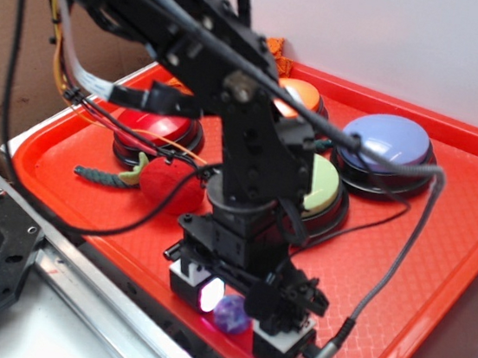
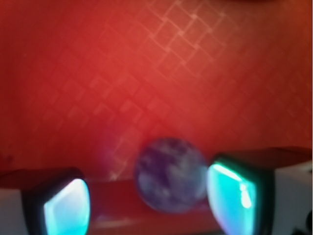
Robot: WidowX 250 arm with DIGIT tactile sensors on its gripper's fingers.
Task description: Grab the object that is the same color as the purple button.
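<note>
- Tray [image 1: 439, 256]: large red plastic tray with a raised rim and a faint embossed diamond pattern; the wrist view shows the same pattern on the floor beneath the hand. Smooth, hard surface, so a round thing will likely roll if nudged.
- Arm [image 1: 252, 146]: black jointed arm, cables trailing, reaching down to the tray's near edge.
- Purple button [image 1: 387, 145]: wide lavender-blue dome on a black base, far right of the tray. Colour reference only.
- Pale green button [image 1: 325, 188] sits just beside the arm; an orange button [image 1: 306, 96] lies behind, partly hidden.
- Red fuzzy ball [image 1: 173, 184]: soft, matte, with a green rope tail; well apart from the hand.
- Hand [image 1: 238, 312]: down at tray level, jaws apart, glowing pads on either side of the target. In the wrist view the right pad [image 2: 232, 198] looks touching or nearly so; the left pad [image 2: 66, 208] stands clear. Not yet gripping.
- Small purple ball [image 2: 171, 175]: glossy, marbled purple-white sphere, between the pads at the tray's near edge.
- Judgement: close slowly and evenly; the ball sits off-centre toward the right pad, so a slight recentring would lessen the risk of it squirting out.
</note>
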